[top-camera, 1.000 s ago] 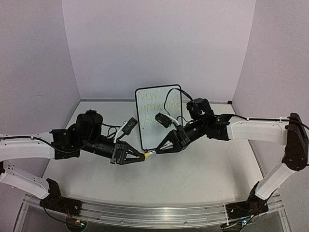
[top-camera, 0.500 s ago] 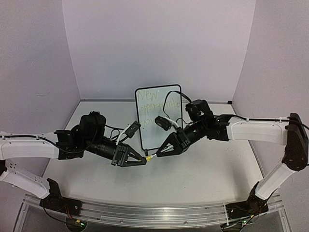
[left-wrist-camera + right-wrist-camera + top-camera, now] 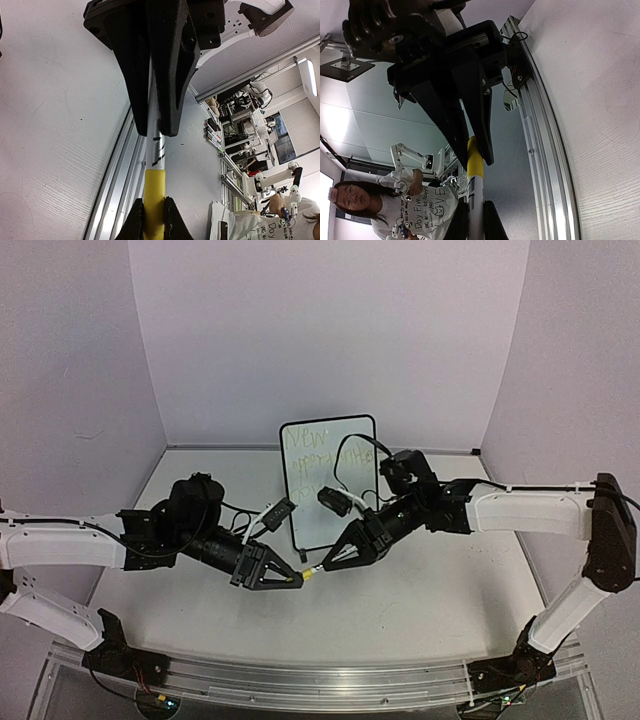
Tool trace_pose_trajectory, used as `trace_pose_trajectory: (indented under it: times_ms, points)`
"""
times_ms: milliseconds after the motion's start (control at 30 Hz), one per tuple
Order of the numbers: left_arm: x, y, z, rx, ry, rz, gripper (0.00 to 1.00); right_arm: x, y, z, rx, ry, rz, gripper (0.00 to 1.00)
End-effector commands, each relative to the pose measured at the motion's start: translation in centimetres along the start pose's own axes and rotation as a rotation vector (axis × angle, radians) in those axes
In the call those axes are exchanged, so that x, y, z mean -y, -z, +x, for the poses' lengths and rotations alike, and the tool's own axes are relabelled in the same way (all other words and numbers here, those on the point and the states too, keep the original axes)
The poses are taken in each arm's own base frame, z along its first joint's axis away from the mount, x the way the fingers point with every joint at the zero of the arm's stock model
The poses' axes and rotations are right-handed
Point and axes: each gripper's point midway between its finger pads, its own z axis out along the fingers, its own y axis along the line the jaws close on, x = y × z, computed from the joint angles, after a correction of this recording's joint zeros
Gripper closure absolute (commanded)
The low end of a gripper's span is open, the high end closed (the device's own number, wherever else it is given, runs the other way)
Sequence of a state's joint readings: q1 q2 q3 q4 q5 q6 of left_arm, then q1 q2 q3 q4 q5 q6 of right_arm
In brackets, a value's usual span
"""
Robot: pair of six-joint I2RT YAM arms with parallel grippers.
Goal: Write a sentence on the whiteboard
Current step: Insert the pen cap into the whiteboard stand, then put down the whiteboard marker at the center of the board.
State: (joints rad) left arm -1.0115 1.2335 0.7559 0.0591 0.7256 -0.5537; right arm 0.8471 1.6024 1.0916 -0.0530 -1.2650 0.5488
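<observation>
The whiteboard stands upright at the back middle of the table, with the sentence in faint yellow-green lines on its upper left. In front of it a slim white marker with a yellow cap hangs level above the table between both grippers. My left gripper is shut on the yellow cap. My right gripper is shut on the white barrel. The cap sits on the barrel. In the left wrist view my gripper faces the right gripper's fingers.
An aluminium rail runs along the near table edge. Black cables loop by the whiteboard's right side. Grey walls close in the back and both sides. A person stands beyond the near edge.
Both grippers, joined by the marker, have drifted a little toward the near edge and slightly right. The whiteboard has not moved.
</observation>
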Motion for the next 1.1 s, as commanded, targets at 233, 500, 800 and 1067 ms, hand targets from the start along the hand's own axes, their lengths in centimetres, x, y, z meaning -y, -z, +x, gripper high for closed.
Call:
trace_pose_trajectory:
  times_ms: [233,500,800,1067]
  points:
    - [-2.6,1.5,-2.3,0.106,-0.085,-0.176,1.00,-1.3,-0.6,-2.7,0.113,0.187,0.061,0.76]
    - [-8.0,5.1,1.3,0.071,0.107,-0.364,1.00,4.2,8.6,-5.7,0.405,0.114,0.401,0.17]
    - [-13.8,10.5,5.0,0.124,0.337,-0.726,1.00,8.5,18.1,-5.4,0.606,0.042,0.658,0.02]
    - [-17.8,13.8,4.4,0.210,0.392,-0.934,0.99,12.3,24.7,-3.9,0.745,-0.084,0.845,0.02]
